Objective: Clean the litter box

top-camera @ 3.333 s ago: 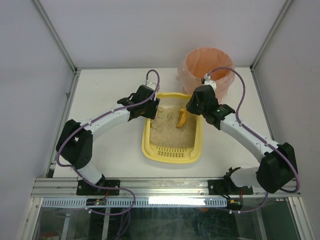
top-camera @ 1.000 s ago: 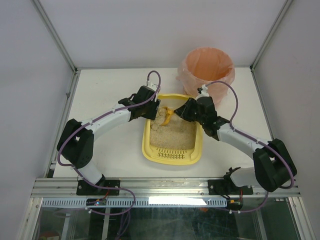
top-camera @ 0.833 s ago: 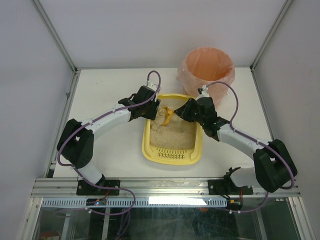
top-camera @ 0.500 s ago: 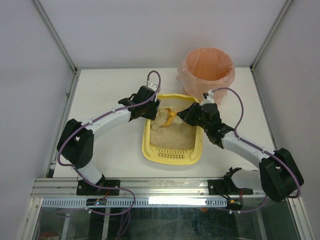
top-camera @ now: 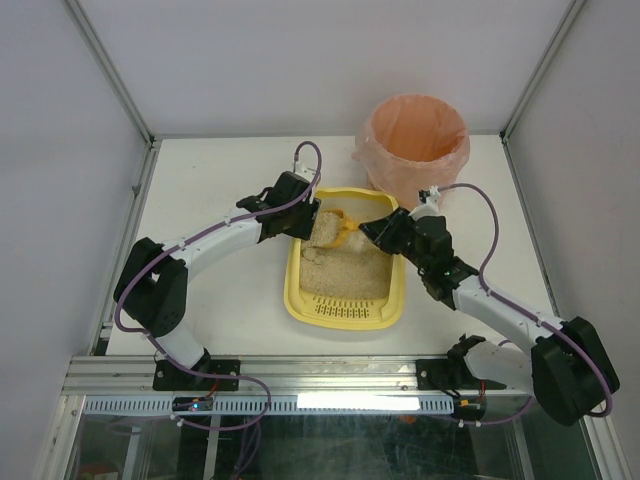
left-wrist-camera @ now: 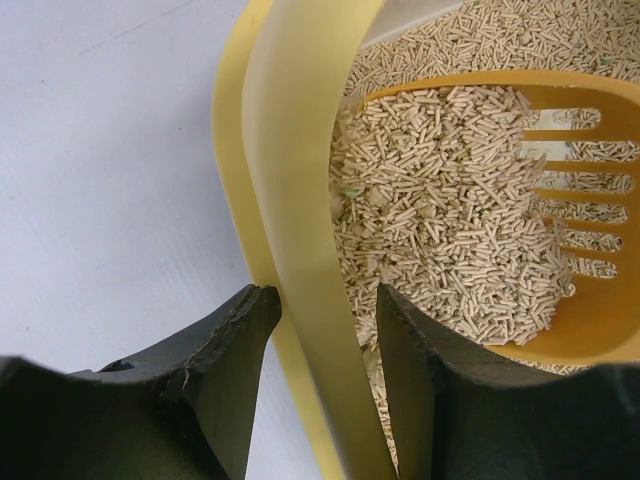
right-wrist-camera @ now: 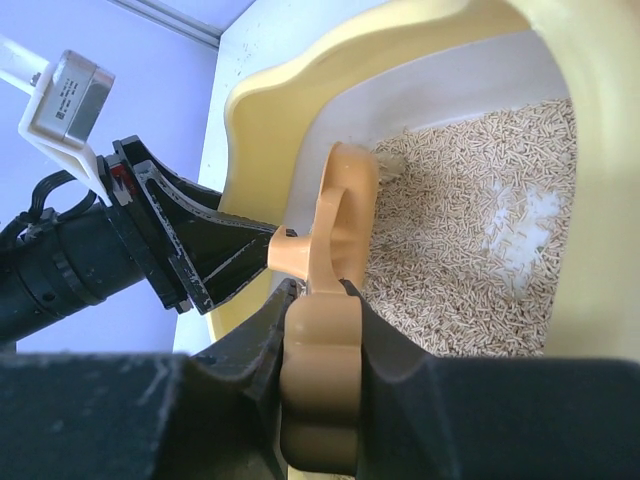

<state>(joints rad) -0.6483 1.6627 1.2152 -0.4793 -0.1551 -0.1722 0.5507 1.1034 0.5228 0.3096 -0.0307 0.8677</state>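
Observation:
The pale-yellow litter box [top-camera: 345,318] lies mid-table with its slotted grate at the near end and beige pellets inside. My left gripper [top-camera: 305,222] straddles its far-left wall [left-wrist-camera: 300,150], one finger outside and one inside, part open around that wall [left-wrist-camera: 325,295]. My right gripper [top-camera: 372,232] is shut on the handle of the orange slotted scoop [top-camera: 340,232]. The scoop [left-wrist-camera: 470,200] is heaped with pellets in the box's far-left corner, just beside the left fingers. In the right wrist view the scoop [right-wrist-camera: 345,215] stands edge-on above the litter, inside the box's rim [right-wrist-camera: 420,40], held in the right gripper [right-wrist-camera: 322,290].
A round bin lined with a pink-orange bag [top-camera: 418,140] stands at the back right, just beyond the box's far-right corner. White tabletop [top-camera: 215,180] lies to the left, bounded by metal frame posts [top-camera: 140,200].
My right arm has drawn back to the right and nearer, its elbow swinging outward, while the scoop stays in the far-left corner with pellets on it. The left arm has not moved.

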